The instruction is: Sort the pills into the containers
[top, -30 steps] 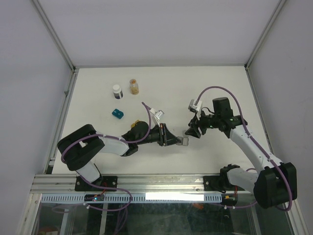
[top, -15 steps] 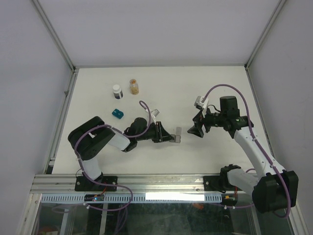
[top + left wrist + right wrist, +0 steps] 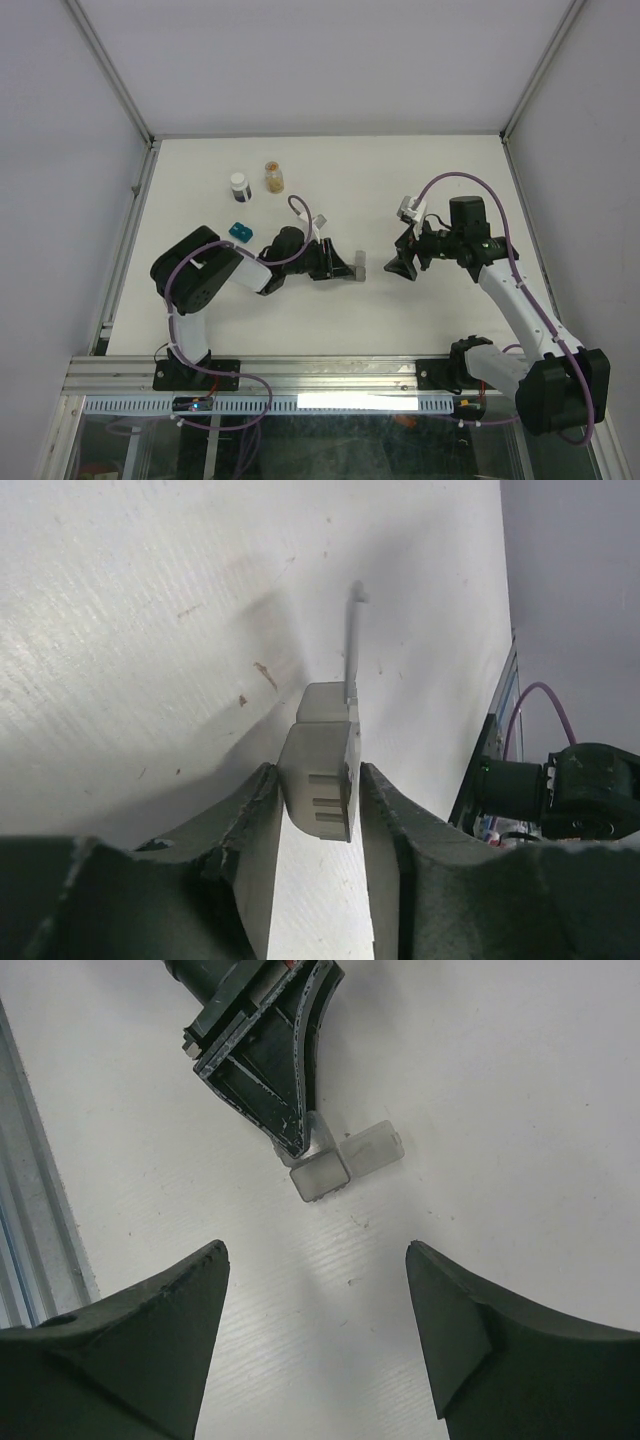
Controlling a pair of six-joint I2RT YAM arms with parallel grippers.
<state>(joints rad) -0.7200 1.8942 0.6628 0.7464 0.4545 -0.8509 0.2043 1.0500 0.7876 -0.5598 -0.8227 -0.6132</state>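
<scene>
Fingers (image 3: 250, 820) of left gripper (image 3: 350, 268) pinch small gray two-cell plastic box (image 3: 322, 780), lid open, resting mid white table (image 3: 420, 180). Right gripper (image 3: 315, 1250) is spread wide, empty, just right of it. Risk: box v. light, so a loose or uneven pinch could skid or tip it.
</scene>
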